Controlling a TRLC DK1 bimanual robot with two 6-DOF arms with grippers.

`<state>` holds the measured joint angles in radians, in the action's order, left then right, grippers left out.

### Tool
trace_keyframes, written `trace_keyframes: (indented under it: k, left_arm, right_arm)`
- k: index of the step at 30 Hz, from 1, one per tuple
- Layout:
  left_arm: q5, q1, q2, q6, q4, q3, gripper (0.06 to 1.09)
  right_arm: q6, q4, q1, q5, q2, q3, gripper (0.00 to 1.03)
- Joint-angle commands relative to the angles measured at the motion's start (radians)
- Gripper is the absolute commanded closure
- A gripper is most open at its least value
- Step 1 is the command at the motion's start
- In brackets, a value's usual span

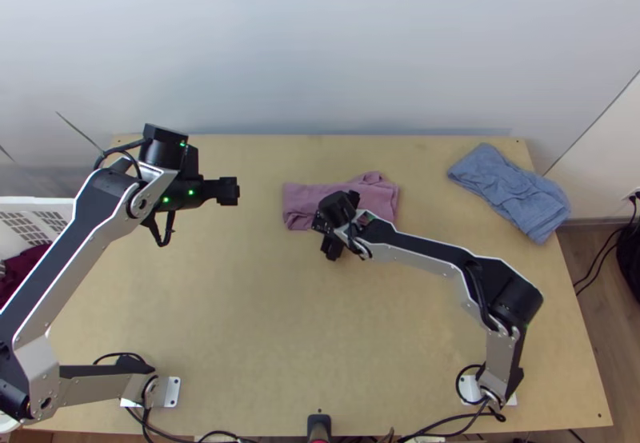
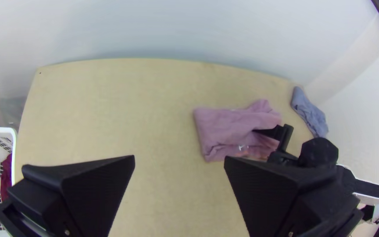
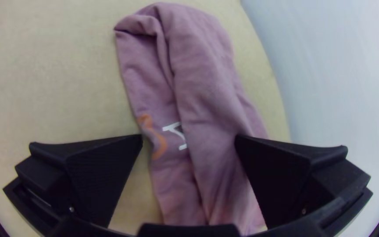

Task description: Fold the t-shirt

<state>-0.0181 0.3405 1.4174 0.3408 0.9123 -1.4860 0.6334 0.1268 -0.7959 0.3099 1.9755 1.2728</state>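
The pink t-shirt [image 1: 308, 203] lies folded into a narrow, wrinkled strip toward the table's far side, one end slightly bunched. My right gripper [image 1: 338, 223] is over its near edge. In the right wrist view, the right gripper [image 3: 189, 138] is open, its fingers on either side of the t-shirt [image 3: 198, 87], which shows a white and orange print. My left gripper [image 1: 228, 191] hangs over the table left of the cloth. Seen from its own wrist, the left gripper [image 2: 179, 159] is open with bare table between its fingers, apart from the t-shirt [image 2: 224, 127].
A folded blue cloth [image 1: 512, 191] rests at the table's far right corner. A white basket [image 1: 36, 203] holding dark red cloth stands beyond the left edge. The right forearm crosses above the table's right half. Bare wood [image 1: 264, 307] spreads in front of the t-shirt.
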Motion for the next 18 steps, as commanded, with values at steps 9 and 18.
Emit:
trace_keyframes:
  k: [9,18]
  left_arm:
    - [-0.002,-0.021,-0.014,-0.011,-0.004,0.016,0.1]
    - [-0.002,-0.023,-0.014,-0.008,-0.007,0.01,0.1]
  right_arm:
    - [0.063,-0.036,0.043,0.024,0.137,0.134,0.61]
    - [0.046,-0.127,0.04,0.107,0.083,0.065,1.0]
